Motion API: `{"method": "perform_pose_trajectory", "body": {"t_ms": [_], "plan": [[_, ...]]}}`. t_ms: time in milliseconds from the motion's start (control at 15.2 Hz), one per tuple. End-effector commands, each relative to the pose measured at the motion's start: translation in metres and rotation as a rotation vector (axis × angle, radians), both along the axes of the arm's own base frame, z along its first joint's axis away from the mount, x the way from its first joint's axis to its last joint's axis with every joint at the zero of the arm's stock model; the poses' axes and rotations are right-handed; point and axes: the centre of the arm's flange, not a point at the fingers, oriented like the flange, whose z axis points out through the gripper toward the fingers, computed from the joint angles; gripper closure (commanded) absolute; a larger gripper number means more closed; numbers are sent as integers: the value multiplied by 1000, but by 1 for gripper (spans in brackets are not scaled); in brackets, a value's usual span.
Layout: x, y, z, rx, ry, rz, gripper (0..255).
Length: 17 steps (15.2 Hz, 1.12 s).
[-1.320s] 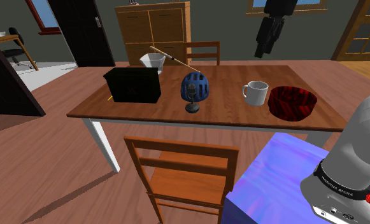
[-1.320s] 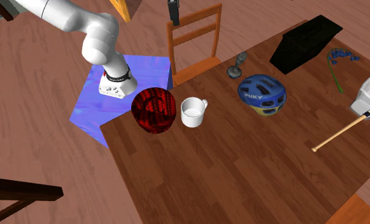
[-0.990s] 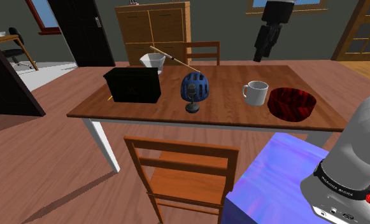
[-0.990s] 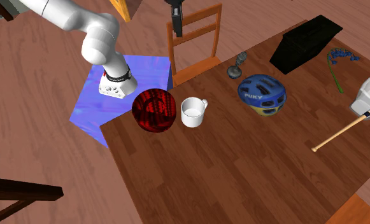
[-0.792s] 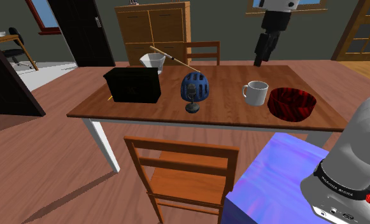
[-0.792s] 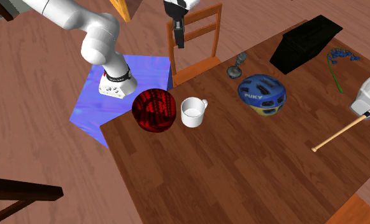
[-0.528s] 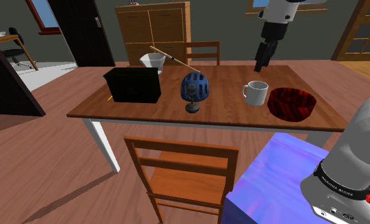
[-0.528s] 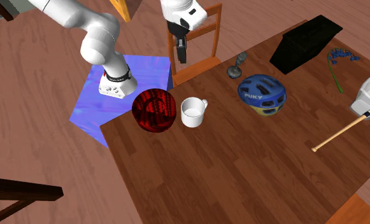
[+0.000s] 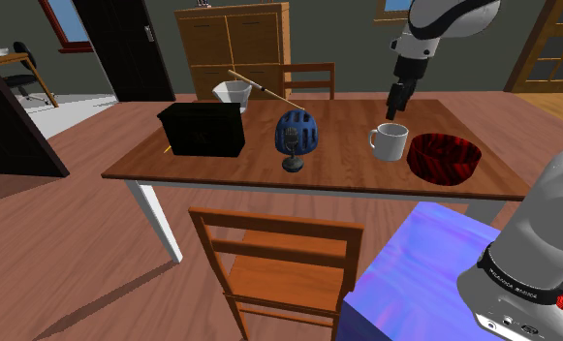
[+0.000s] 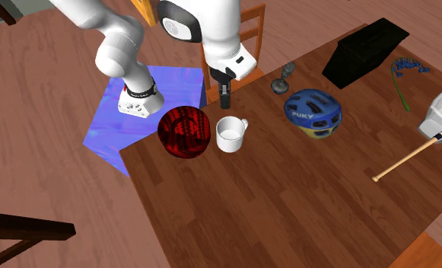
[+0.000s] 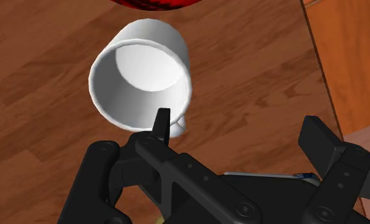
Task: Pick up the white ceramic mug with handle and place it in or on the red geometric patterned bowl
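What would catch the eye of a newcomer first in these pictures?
The open black gripper hangs close above the white mug with handle, which stands upright on the brown wooden table. Beside the mug sits the dark red patterned bowl, and a blue helmet lies near the table's middle.

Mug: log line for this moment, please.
stage: pre-grasp | tool: open, close above mug, nothing held | mug: upright on table beside red bowl
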Motion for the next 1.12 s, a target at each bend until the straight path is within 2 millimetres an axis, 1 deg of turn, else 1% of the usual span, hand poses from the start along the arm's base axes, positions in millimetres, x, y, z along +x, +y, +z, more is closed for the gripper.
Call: {"method": "perform_pose_trajectory", "body": {"t_ms": [0, 528, 594, 1056], "plan": [[5, -23, -12, -9, 1, -2, 0], [29, -103, -70, -39, 9, -13, 0], [32, -110, -75, -42, 9, -14, 0], [34, -110, -112, -42, 9, -14, 0]]}}
